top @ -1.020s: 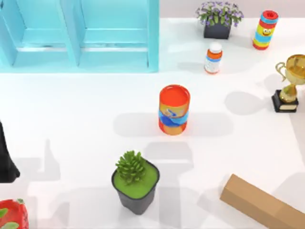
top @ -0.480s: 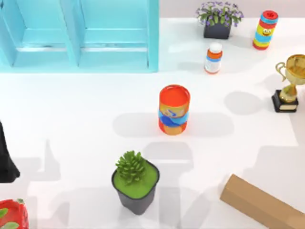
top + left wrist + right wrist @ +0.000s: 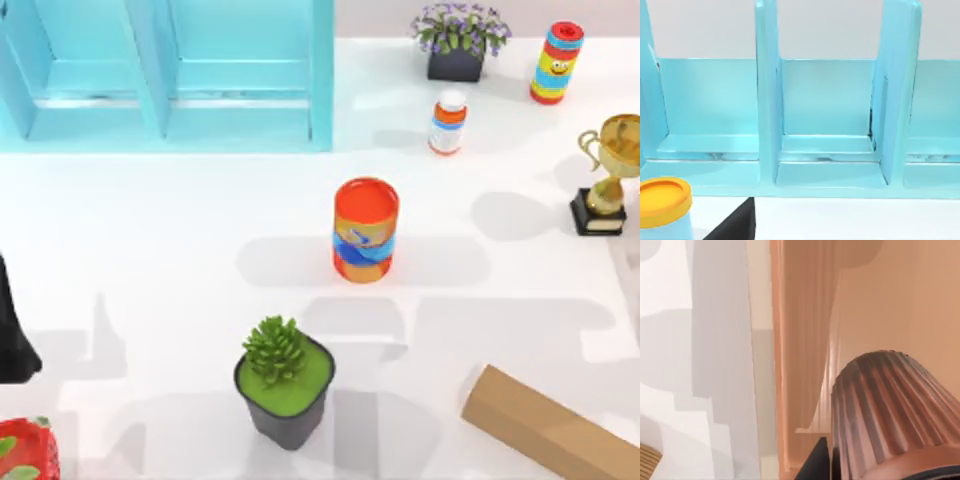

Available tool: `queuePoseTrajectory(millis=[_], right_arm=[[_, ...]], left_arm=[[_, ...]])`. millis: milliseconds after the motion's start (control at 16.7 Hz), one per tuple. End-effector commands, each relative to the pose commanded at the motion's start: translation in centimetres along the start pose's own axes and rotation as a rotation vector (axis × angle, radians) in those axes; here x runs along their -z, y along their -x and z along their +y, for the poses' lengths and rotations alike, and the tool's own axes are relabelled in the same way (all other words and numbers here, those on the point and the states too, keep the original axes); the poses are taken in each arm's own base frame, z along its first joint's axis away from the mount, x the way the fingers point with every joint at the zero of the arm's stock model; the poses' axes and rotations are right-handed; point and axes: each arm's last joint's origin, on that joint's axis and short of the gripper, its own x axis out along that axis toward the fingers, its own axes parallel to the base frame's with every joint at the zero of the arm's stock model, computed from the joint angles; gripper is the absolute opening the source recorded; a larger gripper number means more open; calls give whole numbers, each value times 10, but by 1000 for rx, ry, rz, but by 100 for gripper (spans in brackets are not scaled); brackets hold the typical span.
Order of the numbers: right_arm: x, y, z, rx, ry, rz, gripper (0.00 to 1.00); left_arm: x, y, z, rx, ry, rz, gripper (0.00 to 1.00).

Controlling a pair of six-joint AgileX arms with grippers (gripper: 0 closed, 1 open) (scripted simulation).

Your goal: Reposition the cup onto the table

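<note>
The cup (image 3: 890, 410), a reddish-brown ribbed tumbler, shows very close in the right wrist view over a peach-coloured surface (image 3: 875, 300). A dark part of my right gripper (image 3: 815, 462) lies against its wall. The white table (image 3: 670, 300) lies beside that peach surface. In the top view the table (image 3: 150, 230) spans the scene, and my left arm (image 3: 12, 335) is a dark shape parked at the left edge.
An orange-red can (image 3: 365, 230) stands mid-table, with a potted plant (image 3: 285, 385) in front of it. A cardboard box (image 3: 550, 425), a trophy (image 3: 608, 180) and a bottle (image 3: 447, 122) sit to the right. The light blue shelf (image 3: 170, 70) fills the back left.
A broad shadow has spread leftward across the right side of the table. None of the objects on the table have moved.
</note>
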Motion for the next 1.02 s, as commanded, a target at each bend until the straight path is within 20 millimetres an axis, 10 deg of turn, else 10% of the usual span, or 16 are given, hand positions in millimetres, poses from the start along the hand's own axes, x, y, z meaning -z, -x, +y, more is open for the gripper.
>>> queuePoseTrajectory(millis=[420, 1020], right_arm=[[-11, -2, 29, 18, -2, 12, 0], [15, 6, 242, 20, 59, -52, 0]], left_arm=[[0, 0, 0, 0, 0, 0, 100], [0, 0, 0, 0, 0, 0, 100]])
